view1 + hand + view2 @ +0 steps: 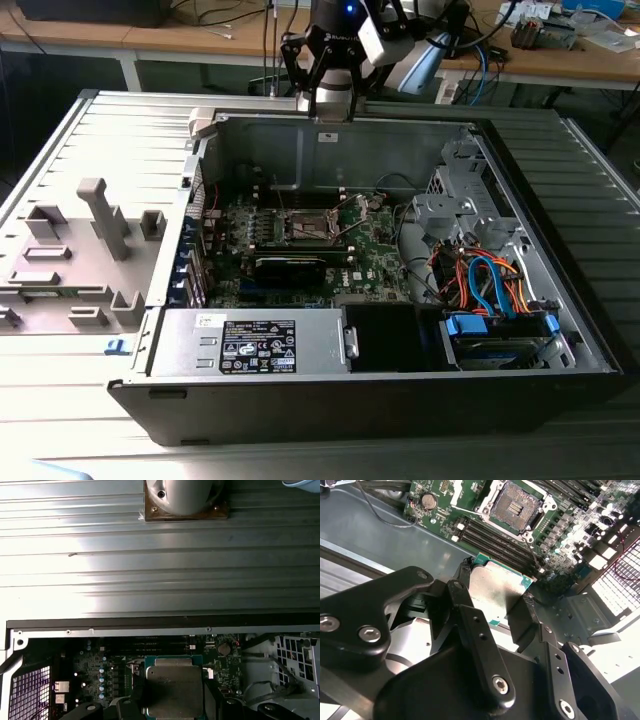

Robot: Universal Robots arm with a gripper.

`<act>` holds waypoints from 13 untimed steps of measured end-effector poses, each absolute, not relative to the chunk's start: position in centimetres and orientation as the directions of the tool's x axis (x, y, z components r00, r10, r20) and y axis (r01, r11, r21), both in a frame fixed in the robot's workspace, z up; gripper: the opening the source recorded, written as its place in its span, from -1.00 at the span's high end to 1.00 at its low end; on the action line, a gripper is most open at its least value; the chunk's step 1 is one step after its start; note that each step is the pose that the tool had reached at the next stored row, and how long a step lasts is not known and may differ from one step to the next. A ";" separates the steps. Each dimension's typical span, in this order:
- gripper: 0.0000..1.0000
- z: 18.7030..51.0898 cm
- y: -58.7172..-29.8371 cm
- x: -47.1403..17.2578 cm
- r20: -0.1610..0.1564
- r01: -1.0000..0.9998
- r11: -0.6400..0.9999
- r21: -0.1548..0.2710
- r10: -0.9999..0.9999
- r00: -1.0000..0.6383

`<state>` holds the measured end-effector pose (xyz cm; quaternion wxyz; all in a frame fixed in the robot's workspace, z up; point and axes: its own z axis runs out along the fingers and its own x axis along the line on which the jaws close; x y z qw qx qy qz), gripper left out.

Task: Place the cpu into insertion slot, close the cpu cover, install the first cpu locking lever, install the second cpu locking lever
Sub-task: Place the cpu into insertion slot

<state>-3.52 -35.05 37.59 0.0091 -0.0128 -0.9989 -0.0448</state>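
Clearly, the task is at its very beginning, and none of the four steps is judged to be done. The cpu is not yet in its place: it is carried by the gripper, clamped by two opposite edges between the black fingers, which are closed narrowly on it. Its dull metal top is turned toward the wrist cameras, and its green rim is seen at the corners. In the first wrist view the cpu is seen flat and square between the fingertips, with the green circuit board below it.

In the second wrist view the insertion slot is shown open, and its dark centre is bare, with no chip in it. The slot lies apart from the held chip, on the other side of the long black memory slots. In the exterior view the gripper is found high over the far wall of the computer case, well above the board, while the insertion slot is lower down, in the middle of the board.

How the cover and the two locking levers stand cannot be told for certain, but nothing is closed over the slot. So placing, closing and both levers are judged to remain.
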 end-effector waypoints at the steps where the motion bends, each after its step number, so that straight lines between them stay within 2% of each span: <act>1: -0.09 37.6 -35.1 -3.5 0.019 0.026 0.996 0.089 0.025 -1.000; 13: -0.09 37.3 -35.1 -3.5 0.019 0.026 0.996 0.089 0.025 -1.000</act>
